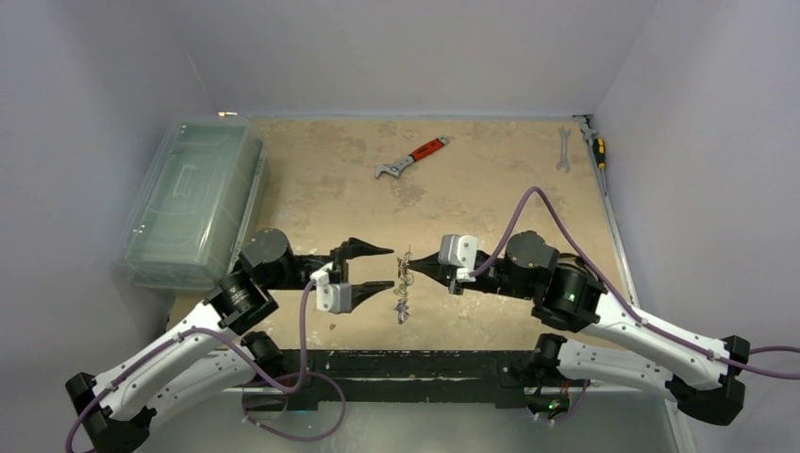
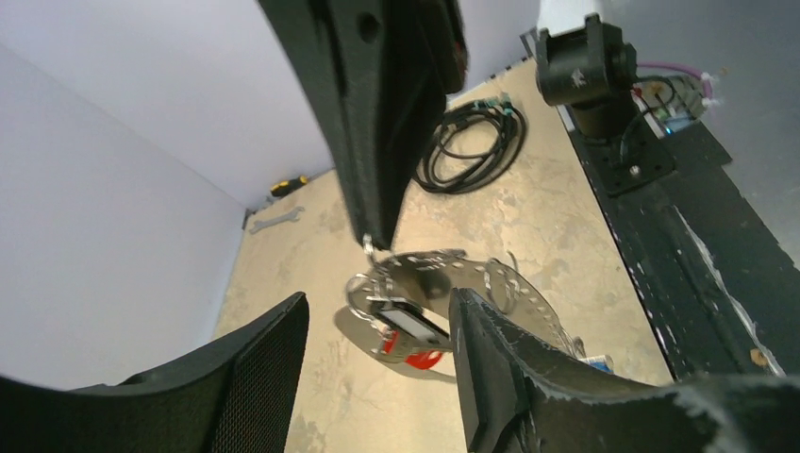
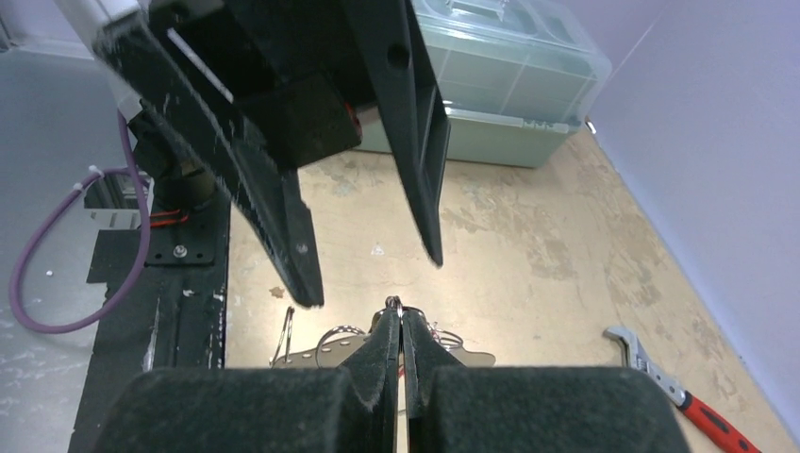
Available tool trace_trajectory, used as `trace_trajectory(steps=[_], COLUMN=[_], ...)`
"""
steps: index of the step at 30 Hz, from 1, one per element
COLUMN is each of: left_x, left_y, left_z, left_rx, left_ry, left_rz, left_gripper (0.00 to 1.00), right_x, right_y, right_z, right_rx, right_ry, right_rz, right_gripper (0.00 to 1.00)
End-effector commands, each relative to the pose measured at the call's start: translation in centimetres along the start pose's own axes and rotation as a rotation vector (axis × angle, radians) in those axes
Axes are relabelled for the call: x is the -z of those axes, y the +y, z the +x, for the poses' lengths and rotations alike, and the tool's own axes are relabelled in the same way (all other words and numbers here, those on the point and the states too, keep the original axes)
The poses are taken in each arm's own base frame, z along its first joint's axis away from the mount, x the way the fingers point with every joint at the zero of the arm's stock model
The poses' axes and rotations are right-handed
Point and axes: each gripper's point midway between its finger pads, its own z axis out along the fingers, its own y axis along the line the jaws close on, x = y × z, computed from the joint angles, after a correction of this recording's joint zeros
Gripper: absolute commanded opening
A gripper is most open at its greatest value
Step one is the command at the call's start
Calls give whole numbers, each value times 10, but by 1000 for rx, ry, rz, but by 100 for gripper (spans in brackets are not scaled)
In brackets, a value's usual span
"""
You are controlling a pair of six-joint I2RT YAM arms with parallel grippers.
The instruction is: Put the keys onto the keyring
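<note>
At mid-frame of the top view, we see the right claw (image 1: 416,267) pinched shut on the top of the keyring (image 1: 404,283). It hangs above the table (image 1: 491,189) with keys (image 2: 408,326) on it (one red-tagged). The left claw (image 1: 390,268) stands partly open and empty, just beside. We judge threading is under way; next calls for a careful regrasp.

Right hand (image 3: 401,323) pinched on small silver loop (image 3: 393,303); keyring (image 3: 468,359) beneath; left hand (image 3: 371,281) agape opposite
</note>
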Motion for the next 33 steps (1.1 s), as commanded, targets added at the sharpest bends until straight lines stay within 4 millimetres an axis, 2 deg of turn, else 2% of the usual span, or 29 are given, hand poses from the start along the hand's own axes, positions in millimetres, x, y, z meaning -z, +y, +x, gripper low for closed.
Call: trace_trajectory(steps=[1, 6, 13, 23, 33], left_x=[3, -6, -12, -17, -19], left_y=[15, 9, 7, 7, 6], left_z=[-16, -24, -22, -18, -14], left_rx=[34, 123, 169, 198, 207], left_ry=[-55, -116, -140, -145, -138], left_rz=[-74, -7, 16, 29, 37], left_gripper=[55, 46, 45, 29, 25], right_x=[6, 12, 14, 11, 9], right_y=[-4, -5, -5, -1, 1], right_z=[-27, -36, -40, -43, -42], right_rx=[41, 63, 73, 78, 77], right_ry=[-134, -205, -228, -248, -244], right_rz=[19, 45, 43, 17, 8], right_gripper=[0, 0, 0, 0, 0])
